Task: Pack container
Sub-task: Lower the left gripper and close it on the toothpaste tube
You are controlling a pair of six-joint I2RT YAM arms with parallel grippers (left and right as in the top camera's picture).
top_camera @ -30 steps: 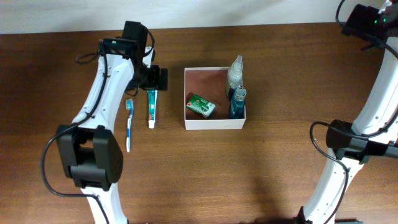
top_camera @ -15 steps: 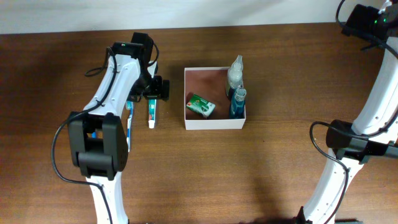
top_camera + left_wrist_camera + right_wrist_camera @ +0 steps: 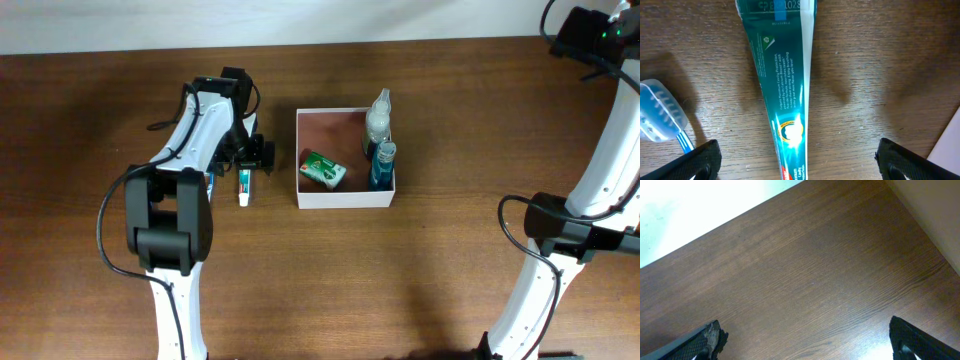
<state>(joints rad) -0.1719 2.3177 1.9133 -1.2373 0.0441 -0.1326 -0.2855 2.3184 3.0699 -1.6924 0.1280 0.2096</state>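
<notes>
The container (image 3: 345, 197) is a square white-walled box with a reddish-brown inside at the table's middle. It holds a green packet (image 3: 323, 169), a clear bottle (image 3: 377, 118) and a blue bottle (image 3: 381, 165). A teal toothpaste tube (image 3: 243, 184) lies flat left of the container, and it fills the left wrist view (image 3: 785, 85). My left gripper (image 3: 249, 155) is open, low over the tube, one finger on each side (image 3: 795, 162). A blue toothbrush (image 3: 208, 180) lies left of the tube, its head showing in the left wrist view (image 3: 662, 112). My right gripper (image 3: 805, 340) is open over bare wood.
The container's white corner (image 3: 951, 150) shows at the right edge of the left wrist view. The right arm (image 3: 590, 120) stands at the table's far right. A pale wall runs along the table's back edge (image 3: 320, 20).
My left gripper has moved down over the toothpaste tube. The right arm and the container's contents have not moved.
</notes>
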